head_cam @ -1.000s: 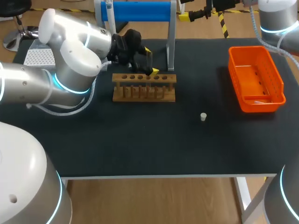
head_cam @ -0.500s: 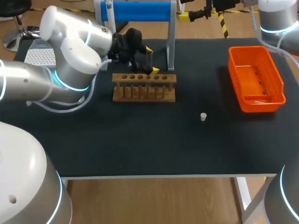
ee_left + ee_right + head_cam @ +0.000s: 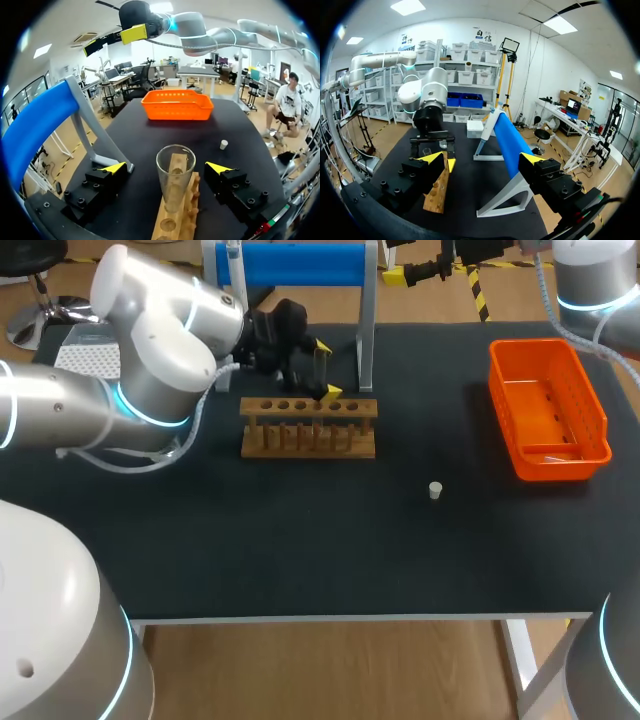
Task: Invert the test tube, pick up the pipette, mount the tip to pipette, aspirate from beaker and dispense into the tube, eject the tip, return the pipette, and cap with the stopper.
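A clear glass test tube (image 3: 174, 180) stands mouth-up in the wooden rack (image 3: 177, 220), seen in the head view as the test tube (image 3: 321, 362) in the rack (image 3: 308, 428). My left gripper (image 3: 167, 167) is open around it, with the tube between the fingers and a gap on each side. In the head view the left gripper (image 3: 324, 370) hangs over the rack's back row. A small white stopper (image 3: 435, 490) lies on the mat to the rack's right. My right gripper (image 3: 482, 159) is open and holds nothing, high up near the table's back edge, just right of the middle, and faces the rack (image 3: 437, 192).
An orange basket (image 3: 548, 405) sits at the far right. A stand with a blue bar (image 3: 295, 262) and a grey post (image 3: 367, 315) rises just behind the rack. A white perforated tray (image 3: 80, 360) lies at the far left behind my left arm.
The left arm's elbow has shifted slightly toward the back of the table. Its gripper stays open around the tube. The right arm has not moved.
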You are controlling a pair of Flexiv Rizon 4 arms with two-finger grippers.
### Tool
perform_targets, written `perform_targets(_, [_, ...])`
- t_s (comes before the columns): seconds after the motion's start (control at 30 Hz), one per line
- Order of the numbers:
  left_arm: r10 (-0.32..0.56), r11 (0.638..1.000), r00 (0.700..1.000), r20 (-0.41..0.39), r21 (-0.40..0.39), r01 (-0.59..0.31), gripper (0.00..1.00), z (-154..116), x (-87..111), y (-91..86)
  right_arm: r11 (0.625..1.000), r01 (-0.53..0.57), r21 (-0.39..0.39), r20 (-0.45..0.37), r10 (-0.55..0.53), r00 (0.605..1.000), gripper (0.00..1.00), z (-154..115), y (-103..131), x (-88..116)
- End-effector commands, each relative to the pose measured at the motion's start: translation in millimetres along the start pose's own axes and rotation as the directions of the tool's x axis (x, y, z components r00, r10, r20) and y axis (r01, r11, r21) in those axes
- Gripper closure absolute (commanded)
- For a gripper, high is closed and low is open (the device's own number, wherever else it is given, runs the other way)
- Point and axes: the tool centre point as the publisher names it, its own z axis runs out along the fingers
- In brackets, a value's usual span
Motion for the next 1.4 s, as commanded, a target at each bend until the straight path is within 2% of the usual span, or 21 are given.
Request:
perform_targets(0.03, [0.003, 1.000, 1.000, -0.006, -0.002, -0.003, 0.00, -2, -1.1, 0.0, 1.000, -0.001, 0.004, -0.003, 0.001, 1.000, 0.00, -1, 1, -1])
perform_targets(1.13, [0.005, 1.000, 1.000, 0.004, -0.018, -0.005, 0.00, -3, 1.1, 0.5, 1.000, -0.001, 0.004, -0.003, 0.001, 1.000, 0.00, -1, 1, -1])
perform_targets(1.27, [0.005, 1.000, 1.000, 0.004, -0.018, -0.005, 0.00, -3, 1.1, 0.5, 1.000, 0.015, 0.017, -0.003, -0.015, 1.000, 0.00, -24, 3, 21])
perform_targets(1.4, [0.005, 1.000, 1.000, 0.004, -0.018, -0.005, 0.00, -3, 1.1, 0.5, 1.000, 0.022, 0.002, -0.004, -0.022, 1.000, 0.00, -60, 7, 54])
